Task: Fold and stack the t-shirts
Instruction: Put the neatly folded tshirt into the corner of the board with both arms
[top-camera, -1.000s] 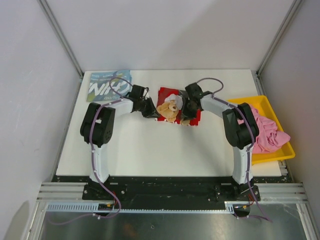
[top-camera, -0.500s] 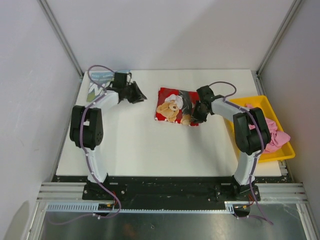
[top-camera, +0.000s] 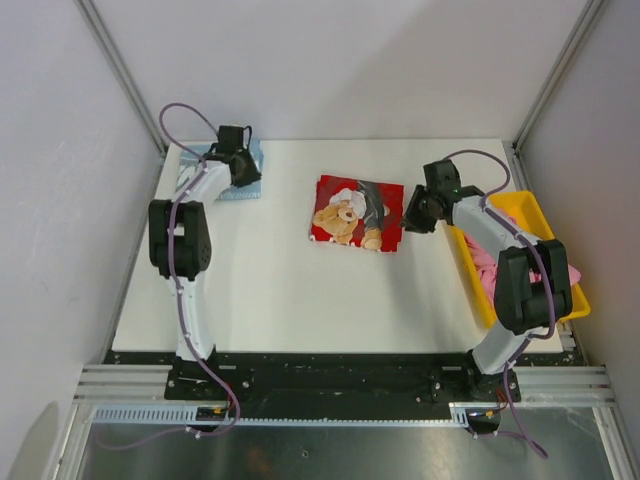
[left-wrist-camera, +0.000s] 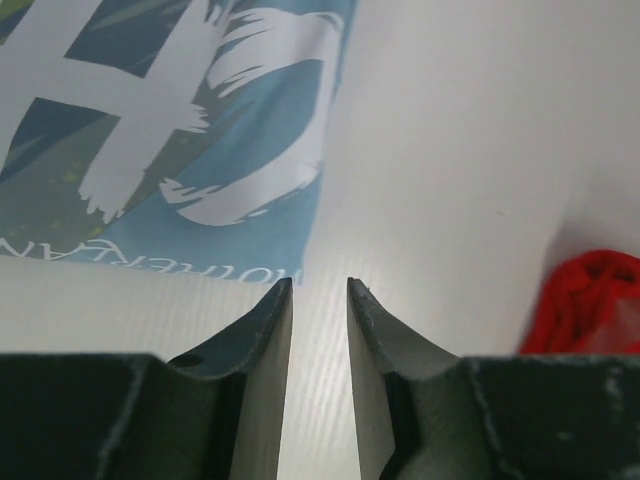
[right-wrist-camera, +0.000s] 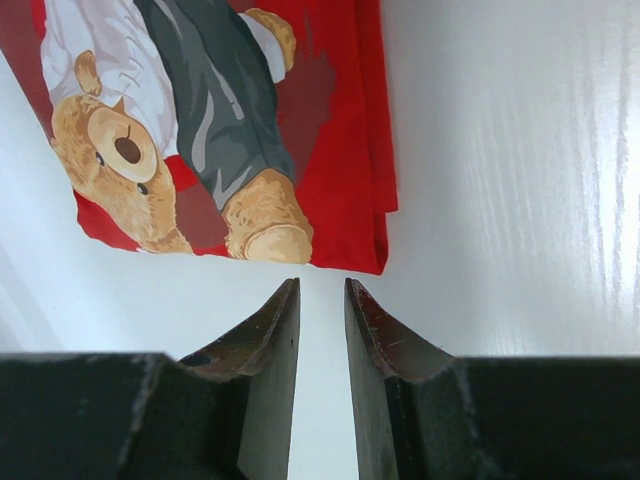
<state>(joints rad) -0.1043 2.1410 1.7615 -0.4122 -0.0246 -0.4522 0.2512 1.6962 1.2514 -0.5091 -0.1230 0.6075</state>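
Observation:
The red t-shirt (top-camera: 355, 212) lies folded flat mid-table, its bear print up; it also fills the top of the right wrist view (right-wrist-camera: 220, 130). The blue t-shirt (top-camera: 192, 175) with white letters lies folded at the far left corner, largely under my left arm, and shows in the left wrist view (left-wrist-camera: 180, 130). The pink t-shirt (top-camera: 484, 265) lies crumpled in the yellow tray. My left gripper (top-camera: 245, 175) (left-wrist-camera: 320, 285) is just off the blue shirt's edge, narrowly open and empty. My right gripper (top-camera: 412, 215) (right-wrist-camera: 322, 285) is just right of the red shirt, narrowly open and empty.
The yellow tray (top-camera: 530, 205) sits at the table's right edge, partly under my right arm. Grey walls and metal posts close in the table at back and sides. A bit of red cloth (left-wrist-camera: 590, 300) shows at the right of the left wrist view.
Both grippers have left the red shirt. My left arm swung back-left to the blue shirt. My right arm drew right, toward the tray. The red shirt now lies flat and uncovered.

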